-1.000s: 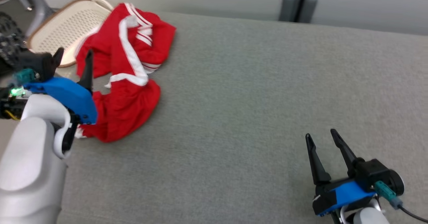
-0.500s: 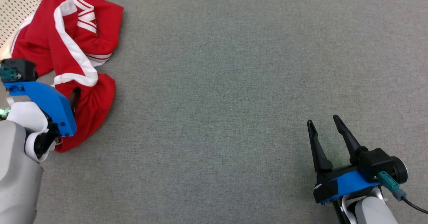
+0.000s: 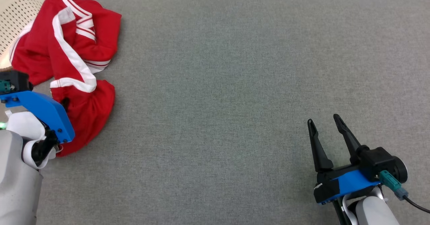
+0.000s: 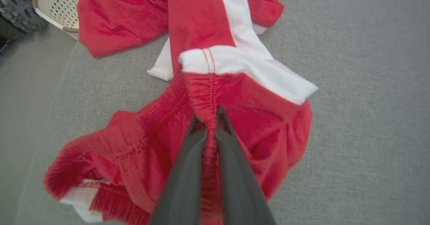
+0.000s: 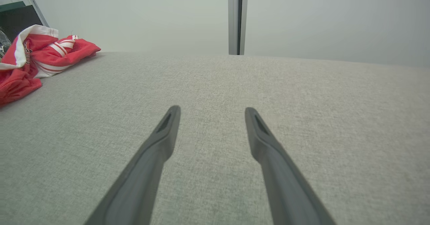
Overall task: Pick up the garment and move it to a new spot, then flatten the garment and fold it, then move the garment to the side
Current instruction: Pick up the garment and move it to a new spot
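The garment (image 3: 72, 67) is red with white stripes and lies crumpled at the far left of the grey surface, partly draped over a basket. In the left wrist view my left gripper (image 4: 208, 117) is shut on a fold of the garment (image 4: 235, 94) at its elastic waistband, red cloth pinched between the two dark fingers. In the head view the left gripper (image 3: 65, 102) is mostly hidden under its blue mount, down in the cloth. My right gripper (image 3: 324, 126) stands open at the lower right, far from the garment (image 5: 37, 60), with nothing between its fingers (image 5: 161, 141).
A cream perforated basket (image 3: 15, 13) sits at the far left edge under part of the garment. The grey fabric surface (image 3: 235, 84) stretches wide to the right. A dark post (image 5: 237, 16) stands behind its far edge, in front of a pale wall.
The head camera has swung toward the table. My left gripper dropped into the red cloth and closed on a fold. The right gripper has stayed open in place.
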Motion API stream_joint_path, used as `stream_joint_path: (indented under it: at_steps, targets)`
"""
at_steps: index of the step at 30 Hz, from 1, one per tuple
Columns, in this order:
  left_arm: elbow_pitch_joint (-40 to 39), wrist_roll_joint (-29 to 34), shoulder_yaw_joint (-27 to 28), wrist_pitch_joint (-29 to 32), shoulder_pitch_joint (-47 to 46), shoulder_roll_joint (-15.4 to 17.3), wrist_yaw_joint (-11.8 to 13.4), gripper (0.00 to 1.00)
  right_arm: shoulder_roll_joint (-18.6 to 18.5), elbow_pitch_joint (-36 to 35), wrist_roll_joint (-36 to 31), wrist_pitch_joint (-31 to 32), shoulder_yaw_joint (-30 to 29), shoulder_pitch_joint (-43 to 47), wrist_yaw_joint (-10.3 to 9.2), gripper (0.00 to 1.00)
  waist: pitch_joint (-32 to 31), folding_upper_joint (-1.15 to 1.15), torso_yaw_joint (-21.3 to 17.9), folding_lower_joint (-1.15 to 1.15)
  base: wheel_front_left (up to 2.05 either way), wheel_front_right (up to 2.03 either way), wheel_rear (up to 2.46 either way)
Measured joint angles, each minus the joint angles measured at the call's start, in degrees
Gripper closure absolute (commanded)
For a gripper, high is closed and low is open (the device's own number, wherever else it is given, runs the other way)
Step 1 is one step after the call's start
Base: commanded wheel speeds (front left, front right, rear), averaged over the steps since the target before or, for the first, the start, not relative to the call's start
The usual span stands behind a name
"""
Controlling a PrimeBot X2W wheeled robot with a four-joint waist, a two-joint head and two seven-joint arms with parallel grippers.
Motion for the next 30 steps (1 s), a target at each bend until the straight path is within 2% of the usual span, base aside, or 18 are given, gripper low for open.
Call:
stream_joint_path:
  at_steps: [10, 14, 17, 21, 30]
  targets:
    - [-6.7, 4.9, -3.7, -6.9, -1.5, 4.3, -0.5, 1.0, 0.0, 1.1, 2.2, 0.0, -0.5, 1.6, 0.0, 0.0, -7.1, -0.02, 1.2, -0.01, 0.0, 0.0, 0.0]
    - [-10.4, 7.4, -5.9, -9.6, -3.2, 4.4, -0.5, 1.0, 0.0, 1.5, 3.0, 0.0, -1.3, 3.0, 0.0, 0.0, -10.2, -0.02, 0.9, -0.01, 0.0, 0.0, 0.0]
    - [-13.5, 8.9, -8.7, -10.9, -4.5, 3.5, -0.5, 1.0, 0.0, 1.7, 3.5, 0.0, -2.1, 4.1, 0.01, 0.0, -12.2, -0.02, 0.2, -0.02, 0.0, 0.0, 0.0]
    - [-17.4, 8.7, -13.2, -12.1, -6.9, 0.3, -0.6, 1.0, 0.0, 2.1, 4.1, 0.0, -3.6, 5.6, 0.0, 0.0, -14.5, -0.02, -1.1, -0.01, 0.0, 0.0, 0.0]
    - [-22.3, 3.2, -24.3, -15.4, -13.2, -6.8, -0.8, 1.0, 0.0, 2.4, 4.6, 0.0, -5.7, 6.6, 0.0, 0.0, -15.1, -0.02, -7.5, 0.0, 0.0, 0.0, 0.0]
